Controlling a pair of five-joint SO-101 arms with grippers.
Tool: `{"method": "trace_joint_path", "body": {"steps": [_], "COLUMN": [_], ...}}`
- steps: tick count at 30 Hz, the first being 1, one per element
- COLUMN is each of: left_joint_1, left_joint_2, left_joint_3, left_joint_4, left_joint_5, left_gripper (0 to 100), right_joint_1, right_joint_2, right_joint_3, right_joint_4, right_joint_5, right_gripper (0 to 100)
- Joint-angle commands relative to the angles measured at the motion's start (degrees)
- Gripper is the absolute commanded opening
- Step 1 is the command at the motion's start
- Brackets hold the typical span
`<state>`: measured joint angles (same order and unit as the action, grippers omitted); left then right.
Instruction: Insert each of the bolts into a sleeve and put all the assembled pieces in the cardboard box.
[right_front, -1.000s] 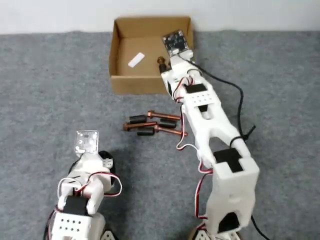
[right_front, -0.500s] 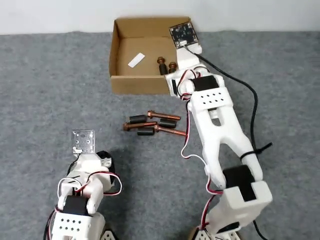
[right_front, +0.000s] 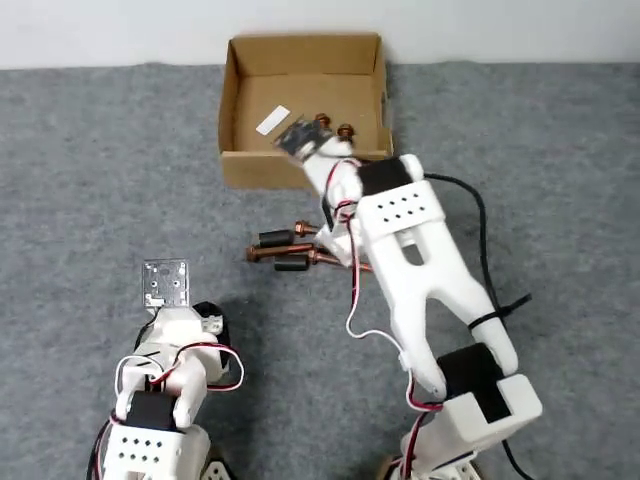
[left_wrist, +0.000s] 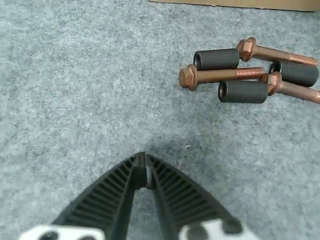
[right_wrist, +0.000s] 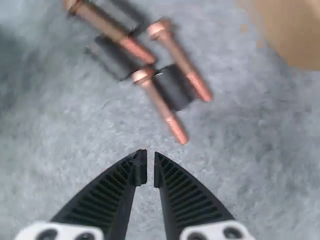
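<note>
Three copper bolts and three black sleeves lie loose in a small pile on the grey carpet, just in front of the cardboard box. Two assembled pieces stand inside the box at its near wall. My right gripper hovers over the carpet just short of the pile, shut but for a thin slit and holding nothing; a bolt and a sleeve lie just ahead of it. My left gripper is shut and empty, well back from the bolts and sleeves.
A white label lies on the box floor. The right arm hangs over the pile's right side and the box's near corner. The left arm stays at the near left. Bare carpet lies left of the pile.
The right arm left a second assembled piece in the box, then swung back out and down over the loose pile. The left arm shifted only slightly.
</note>
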<state>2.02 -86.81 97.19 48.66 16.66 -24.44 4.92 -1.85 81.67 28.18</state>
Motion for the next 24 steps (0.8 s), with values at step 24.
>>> {"method": "trace_joint_path", "body": {"steps": [24], "left_joint_1": [-0.26], "left_joint_2": [-0.44], "left_joint_3": [-0.31], "left_joint_4": [-1.76], "left_joint_5": [0.62], "left_gripper": [1], "right_joint_1": [1.8], "right_joint_2": [25.71], "right_joint_3": [-23.82], "right_joint_4": [1.27], "right_joint_5": [16.09], "right_gripper": [13.6]}}
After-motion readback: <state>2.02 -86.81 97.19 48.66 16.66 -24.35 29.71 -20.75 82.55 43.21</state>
